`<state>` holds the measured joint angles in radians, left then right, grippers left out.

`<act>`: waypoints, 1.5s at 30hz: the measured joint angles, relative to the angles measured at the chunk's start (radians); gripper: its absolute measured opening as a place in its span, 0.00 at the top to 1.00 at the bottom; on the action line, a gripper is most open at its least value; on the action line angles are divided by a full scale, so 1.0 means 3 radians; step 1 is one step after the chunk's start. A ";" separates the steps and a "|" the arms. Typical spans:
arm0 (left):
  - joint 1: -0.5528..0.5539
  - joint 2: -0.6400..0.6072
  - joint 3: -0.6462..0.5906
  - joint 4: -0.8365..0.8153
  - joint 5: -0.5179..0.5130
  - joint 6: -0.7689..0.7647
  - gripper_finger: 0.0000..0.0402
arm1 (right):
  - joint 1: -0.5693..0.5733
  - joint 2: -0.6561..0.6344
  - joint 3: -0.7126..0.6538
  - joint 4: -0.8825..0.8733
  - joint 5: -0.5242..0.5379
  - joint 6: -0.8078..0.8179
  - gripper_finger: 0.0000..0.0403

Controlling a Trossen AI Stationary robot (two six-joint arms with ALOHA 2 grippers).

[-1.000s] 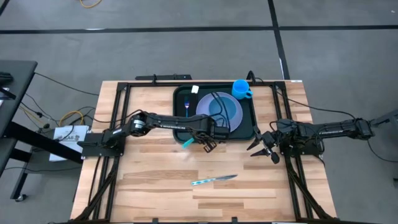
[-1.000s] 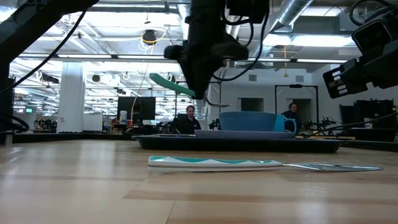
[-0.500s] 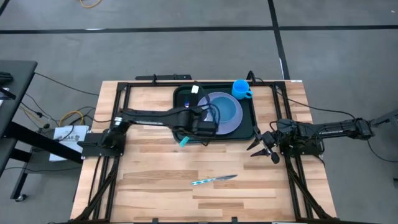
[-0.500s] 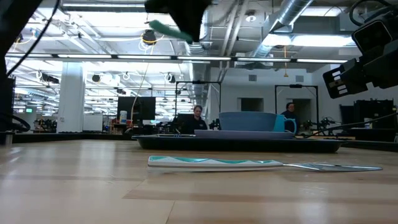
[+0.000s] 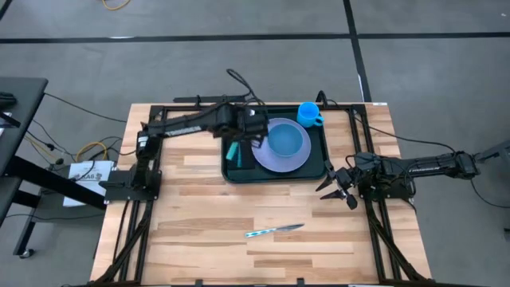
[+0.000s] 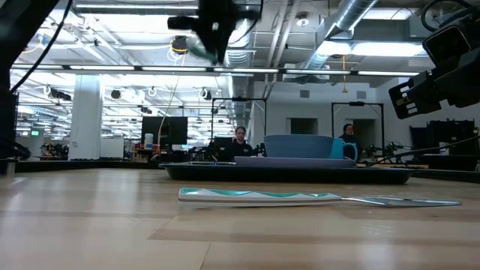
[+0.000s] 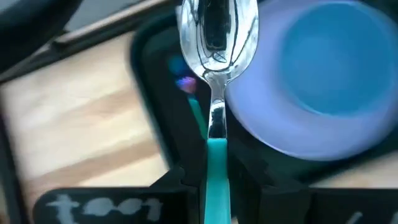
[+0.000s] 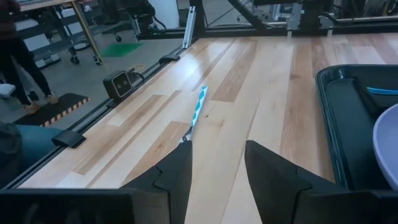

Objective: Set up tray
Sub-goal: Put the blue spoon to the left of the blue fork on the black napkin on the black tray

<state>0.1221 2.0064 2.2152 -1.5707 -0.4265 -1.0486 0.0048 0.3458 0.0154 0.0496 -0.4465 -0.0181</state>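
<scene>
- The left end effector point(image 5: 236, 143) hangs over the left part of the tray point(image 5: 322, 151), clenched on the teal handle of a spoon point(image 7: 216, 93). In the left wrist view the shiny spoon bowl sticks out past the fingers, above the tray floor and just beside the plate's edge.
- Under the spoon in that same view, a fork point(image 7: 189, 93) with a teal handle lies on the tray floor; it is blurred.
- The tray is dark green and sits at the far middle of the wooden counter point(image 5: 199, 215), its long side running across.
- A lavender plate point(image 5: 280, 156) fills the middle of the tray, and a blue bowl point(image 5: 288, 142) sits on it.
- A blue mug point(image 5: 308, 114) stands at the tray's far right corner, its handle turned toward the right.
- Well in front of the tray, alone on the counter, lies a knife point(image 5: 274, 230) with a teal patterned handle; in the low view it stretches across the near boards.
- The right end effector point(image 5: 338, 187) waits just off the tray's near right corner, low over the counter, its fingers spread apart and holding nothing.
- Beyond the counter in the low view, a person point(image 6: 241, 142) sits behind the tray.
</scene>
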 joint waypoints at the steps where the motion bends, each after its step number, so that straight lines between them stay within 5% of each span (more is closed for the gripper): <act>1: 0.0072 0.0001 -0.0088 0.0005 -0.0024 0.0009 0.93 | 0.0001 0.0000 -0.0001 0.0004 0.0001 0.0000 0.65; 20: 0.0799 0.0028 -0.1920 0.1563 0.0602 -0.0274 0.92 | 0.0000 0.0000 -0.0003 0.0012 0.0010 0.0001 0.66; 32: 0.0908 0.0025 -0.2386 0.2187 0.0741 -0.0516 0.92 | 0.0001 0.0000 -0.0003 0.0018 0.0010 -0.0001 0.65; 45: 0.0948 0.0025 -0.2487 0.2210 0.0646 -0.0618 0.92 | 0.0000 0.0001 -0.0003 0.0011 0.0010 -0.0027 0.66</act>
<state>0.4064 2.0140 1.4693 -0.9077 -0.2329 -1.2339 0.0048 0.3461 0.0147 0.0531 -0.4435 -0.0261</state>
